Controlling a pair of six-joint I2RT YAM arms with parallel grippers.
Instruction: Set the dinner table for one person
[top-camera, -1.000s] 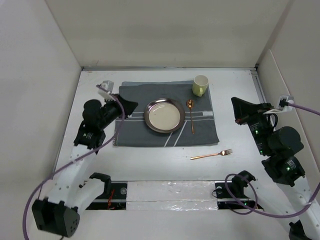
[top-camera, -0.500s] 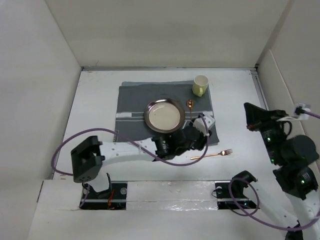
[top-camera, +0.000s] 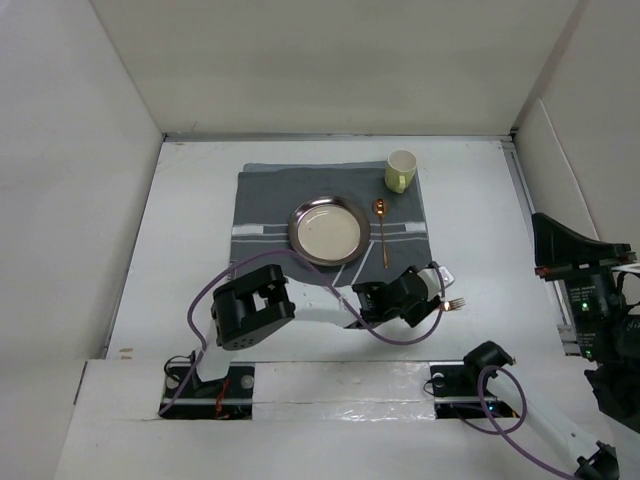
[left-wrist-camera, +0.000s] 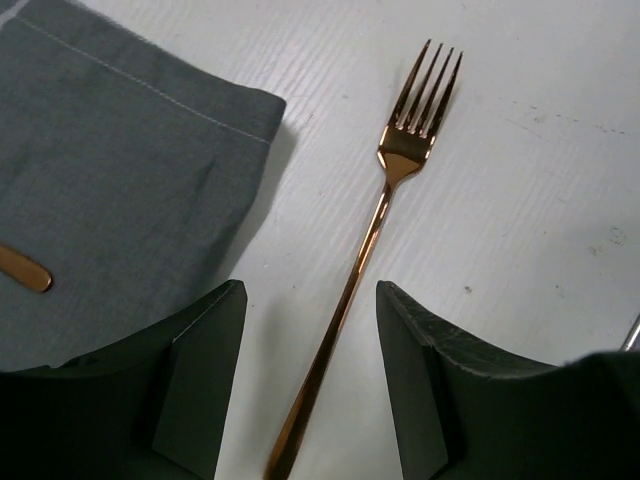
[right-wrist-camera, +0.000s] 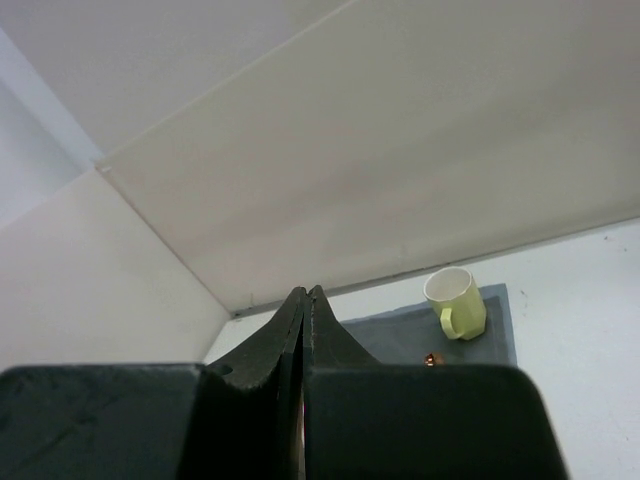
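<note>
On the white dinner table (top-camera: 190, 220) lies a dark grey placemat (top-camera: 265, 255) with a metal plate (top-camera: 328, 230), a copper spoon (top-camera: 382, 235) and a pale green mug (top-camera: 400, 170) on it. A copper fork (left-wrist-camera: 395, 170) lies on the bare table just off the mat's near right corner; only its tines (top-camera: 456, 303) show from above. My left gripper (left-wrist-camera: 310, 298) is open and low over the fork, with the handle running between its fingers and touching neither. My right gripper (top-camera: 543, 222) is shut and empty, raised at the far right, and it (right-wrist-camera: 305, 292) looks towards the mug (right-wrist-camera: 457, 303).
White upright panels (top-camera: 90, 150) wall in the table at the left, back and right. The left arm (top-camera: 250, 305) reaches low across the front of the table, trailing a purple cable. A taped mounting bar (top-camera: 340, 385) runs along the near edge.
The left arm has swung from the mat's left side across the front to the fork, and its gripper has opened. The right arm has drawn back to the right.
</note>
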